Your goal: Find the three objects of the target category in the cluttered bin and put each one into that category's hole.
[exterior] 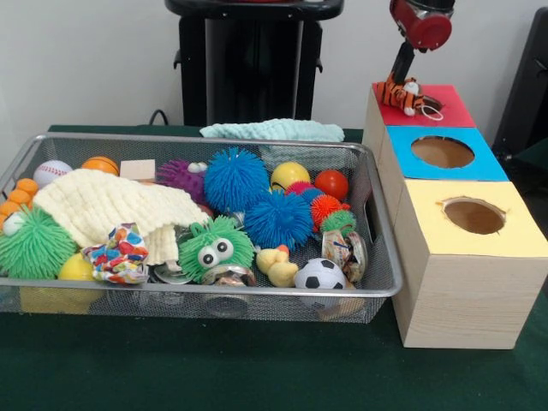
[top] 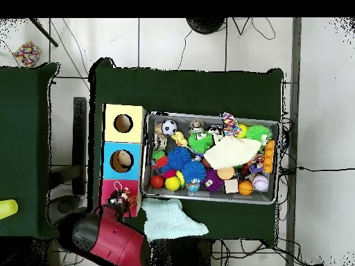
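1. Hovering over the red box top (exterior: pixel 445 104), the gripper (exterior: pixel 404 86) carries a tiger plush (exterior: pixel 402 92). The jaws look clamped on the toy, though it hides them.
2. Location: the tiger sits at the 10 o'clock corner of the red top in the front view, apparently touching it. The red hole cannot be made out in either view; the toy and arm likely cover it.
3. Look of the toy: orange with black stripes, white muzzle and paws, soft and floppy, with a thin loop (exterior: pixel 431 109) trailing toward 4 o'clock.
4. Judgement: the step in hand is the drop into the red hole. To do it well, centre the plush over the opening before letting go, push the body down past the rim, and mind that the loop does not snag on the jaws.
5. The blue hole (exterior: pixel 442 151) already shows something pale inside in the overhead view (top: pixel 122 161); the yellow hole (exterior: pixel 473 215) looks empty.
6. The wire bin (exterior: pixel 257 291) remains crowded with balls.
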